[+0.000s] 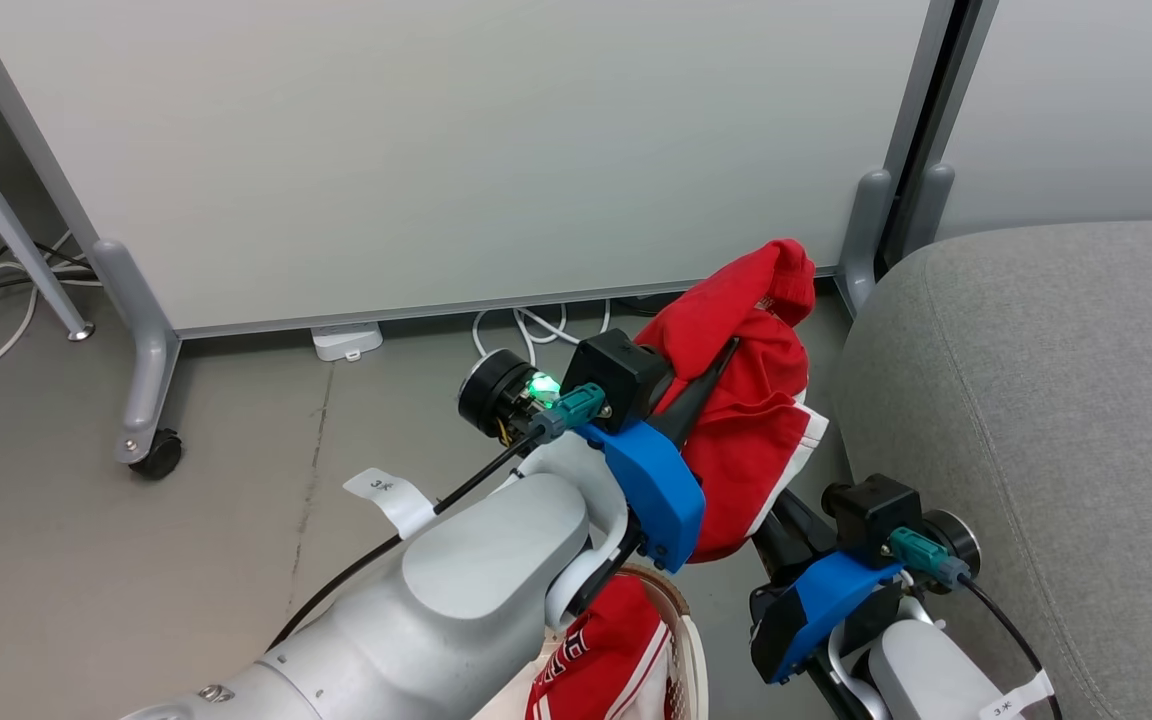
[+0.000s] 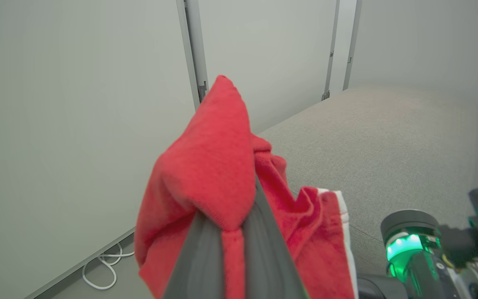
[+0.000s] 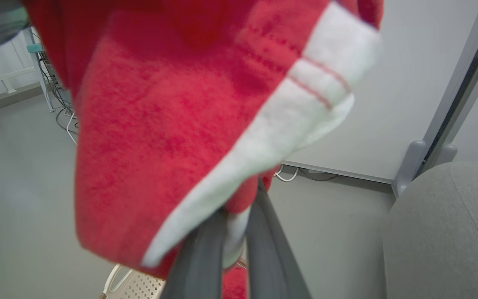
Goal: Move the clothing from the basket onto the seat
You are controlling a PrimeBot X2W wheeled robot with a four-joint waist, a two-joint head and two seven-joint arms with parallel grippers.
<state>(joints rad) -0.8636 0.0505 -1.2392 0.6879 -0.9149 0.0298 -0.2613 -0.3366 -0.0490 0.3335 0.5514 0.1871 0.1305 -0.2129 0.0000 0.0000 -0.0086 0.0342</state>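
Hanging between two arms, the red garment (image 1: 746, 440) is up in the air, well clear of the basket (image 1: 684, 615) and just left of the seat (image 1: 1036, 420), but not over it. The left gripper (image 1: 721, 365) is clenched on a bunched fold near the top, with cloth squeezed between its fingers in the left wrist view. The right gripper (image 3: 237, 216) sits lower and nearer, nipped shut on the white-striped hem.

Here's the worry: bare floor (image 1: 236, 520) lies under the load, not cushion. If either one lets go before the carry reaches the right, the cloth swings down or lands on the ground.

That hem hold looks thin to me — only an edge of fabric sits between the fingers, so a quick sideways move could pull it free. The two grips also share one piece of cloth. If the arms spread or travel at different speeds, the fabric goes taut and tugs out of the weaker pinch.

Watch the seat's rounded near-left edge too. The slack red belly hangs lowest, and it could catch there and drag rather than lie flat on top.

The other garment (image 1: 601, 640) lies in the basket at the near edge, right under the left forearm — a low return could snag it or knock the rim.
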